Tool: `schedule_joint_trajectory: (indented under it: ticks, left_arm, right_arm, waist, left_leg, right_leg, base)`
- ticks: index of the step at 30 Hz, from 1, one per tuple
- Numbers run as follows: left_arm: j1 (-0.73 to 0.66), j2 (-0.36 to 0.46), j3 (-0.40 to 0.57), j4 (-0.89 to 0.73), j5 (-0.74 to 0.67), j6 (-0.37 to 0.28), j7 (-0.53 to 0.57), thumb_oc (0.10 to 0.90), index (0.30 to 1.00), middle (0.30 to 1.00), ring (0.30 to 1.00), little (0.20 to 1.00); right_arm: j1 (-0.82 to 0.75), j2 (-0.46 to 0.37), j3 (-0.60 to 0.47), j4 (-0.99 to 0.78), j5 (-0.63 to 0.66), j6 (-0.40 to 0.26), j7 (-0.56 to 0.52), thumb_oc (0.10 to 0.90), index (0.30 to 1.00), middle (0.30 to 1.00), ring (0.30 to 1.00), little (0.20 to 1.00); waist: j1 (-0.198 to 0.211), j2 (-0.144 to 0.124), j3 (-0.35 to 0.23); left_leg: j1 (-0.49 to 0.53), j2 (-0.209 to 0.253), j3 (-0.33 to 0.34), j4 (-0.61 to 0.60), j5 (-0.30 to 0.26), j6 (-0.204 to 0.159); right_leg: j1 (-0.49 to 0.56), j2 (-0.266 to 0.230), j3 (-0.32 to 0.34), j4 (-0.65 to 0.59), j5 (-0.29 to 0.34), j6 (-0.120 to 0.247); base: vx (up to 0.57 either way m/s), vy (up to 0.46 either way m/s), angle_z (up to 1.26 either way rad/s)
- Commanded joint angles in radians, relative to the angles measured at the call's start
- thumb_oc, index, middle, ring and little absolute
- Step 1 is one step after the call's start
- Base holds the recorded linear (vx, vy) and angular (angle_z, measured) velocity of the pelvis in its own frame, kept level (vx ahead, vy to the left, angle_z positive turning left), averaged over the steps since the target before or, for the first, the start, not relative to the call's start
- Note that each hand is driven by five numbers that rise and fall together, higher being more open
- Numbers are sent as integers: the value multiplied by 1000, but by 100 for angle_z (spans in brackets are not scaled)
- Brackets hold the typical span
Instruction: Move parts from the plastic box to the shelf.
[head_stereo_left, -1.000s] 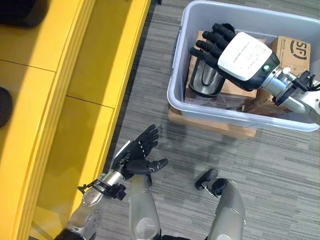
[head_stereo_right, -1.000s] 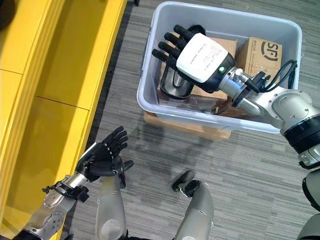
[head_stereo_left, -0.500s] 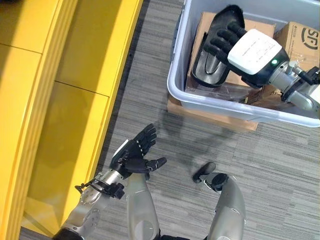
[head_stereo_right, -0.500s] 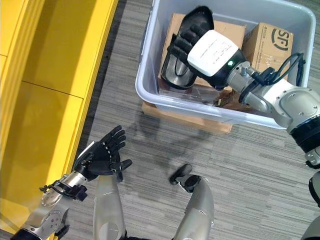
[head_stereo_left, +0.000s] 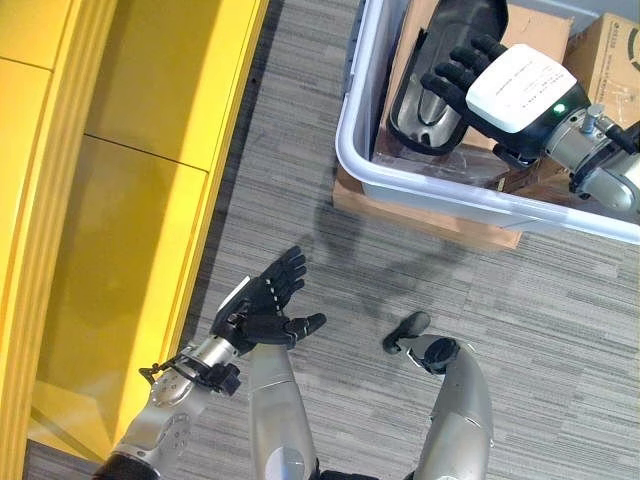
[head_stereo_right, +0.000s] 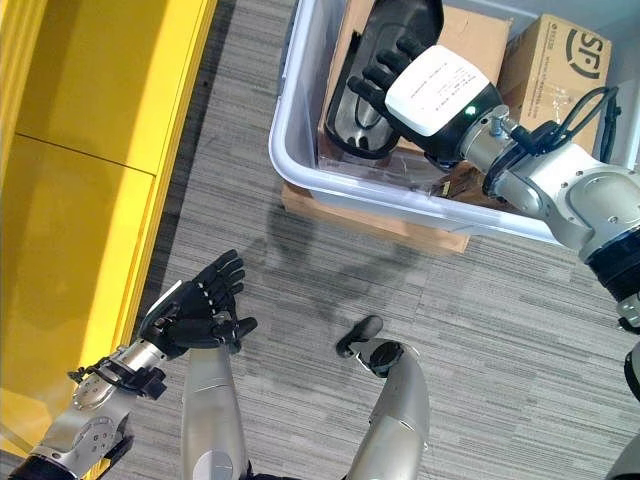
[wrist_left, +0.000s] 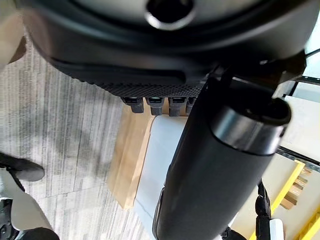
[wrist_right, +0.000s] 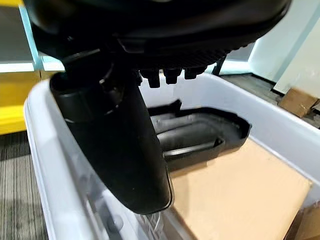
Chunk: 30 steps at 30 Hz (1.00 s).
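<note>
Grey carpet, right hand (head_stereo_right: 440, 92) fingers straight over black part (head_stereo_right: 375, 60) in plastic box (head_stereo_right: 300, 170), left hand (head_stereo_left: 262, 305) relaxed

Right robot hand (head_stereo_right: 440, 92) has lowered onto the black part (head_stereo_right: 385, 70), now lying on top of the cardboard box (head_stereo_right: 478, 40) (inside the plastic box (head_stereo_right: 300, 150)).

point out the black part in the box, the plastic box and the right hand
black part (head_stereo_right: 400, 25): right eye view, its upper shell.
plastic box (head_stereo_right: 300, 165): right eye view, its near left rim.
right hand (head_stereo_left: 520, 85): left eye view, its white back.
</note>
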Motion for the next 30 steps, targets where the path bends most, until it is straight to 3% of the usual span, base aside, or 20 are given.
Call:
schedule_joint_trajectory:
  ticks: [1, 7, 11, 14, 20, 27, 30]
  left_arm:
    - [34, 35, 54, -103, -7, -54, -57, 900, 1000, 1000, 1000, 1000]
    - [40, 42, 69, -115, 5, -54, -71, 900, 1000, 1000, 1000, 1000]
    - [50, 50, 91, -133, 20, -40, -83, 900, 1000, 1000, 1000, 1000]
    - [51, 57, 101, -137, 33, -35, -104, 900, 1000, 1000, 1000, 1000]
    - [59, 63, 119, -158, 35, -42, -130, 900, 1000, 1000, 1000, 1000]
    - [33, 94, 141, -184, 21, -2, -118, 900, 1000, 1000, 1000, 1000]
    - [25, 107, 141, -193, 18, 8, -131, 900, 1000, 1000, 1000, 1000]
  right_arm:
    - [-83, -80, -90, -110, -26, 72, -100, 900, 1000, 1000, 1000, 1000]
    - [-53, -103, -141, -206, -16, 146, -54, 900, 1000, 1000, 1000, 1000]
    - [-27, -128, -171, -247, -65, 158, -42, 900, 1000, 1000, 1000, 1000]
    - [-25, -150, -189, -301, -21, 221, 4, 900, 1000, 1000, 1000, 1000]
    - [20, -199, -221, -347, 16, 219, 59, 900, 1000, 1000, 1000, 1000]
    - [185, -229, -380, -371, 117, 322, 67, 900, 1000, 1000, 1000, 1000]
    - [242, -230, -441, -414, 159, 367, 98, 900, 1000, 1000, 1000, 1000]
  waist:
    - [20, -4, -17]
    - [14, -7, -17]
    - [13, -12, -17]
    - [10, -18, -17]
    - [-2, -21, -17]
    - [-34, -21, -17]
    - [-34, -27, -17]
  left_leg:
    - [-18, -41, 48, -67, -17, 46]
    - [-92, -41, 25, -18, -31, 52]
    - [-128, -48, 5, 12, -39, 53]
    - [-154, -44, -3, 28, -44, 57]
    - [-197, -52, -11, 79, -66, 68]
    - [-286, -56, -3, 213, -118, 88]
    - [-291, -53, -3, 207, -117, 88]
  right_leg:
    - [-29, 92, 43, 131, -145, 79]
    - [-91, 86, 47, 179, -158, 77]
    - [-114, 91, 46, 192, -163, 76]
    - [-135, 93, 47, 204, -164, 80]
    - [-171, 98, 54, 240, -176, 78]
    - [-241, 95, 63, 314, -191, 78]
    - [-243, 100, 59, 316, -194, 81]
  base:
    - [28, -59, 7]
    - [26, -48, 1]
    - [49, -73, 1]
    - [39, -55, 4]
    - [28, -44, -1]
    - [34, -56, 0]
    - [9, -47, 5]
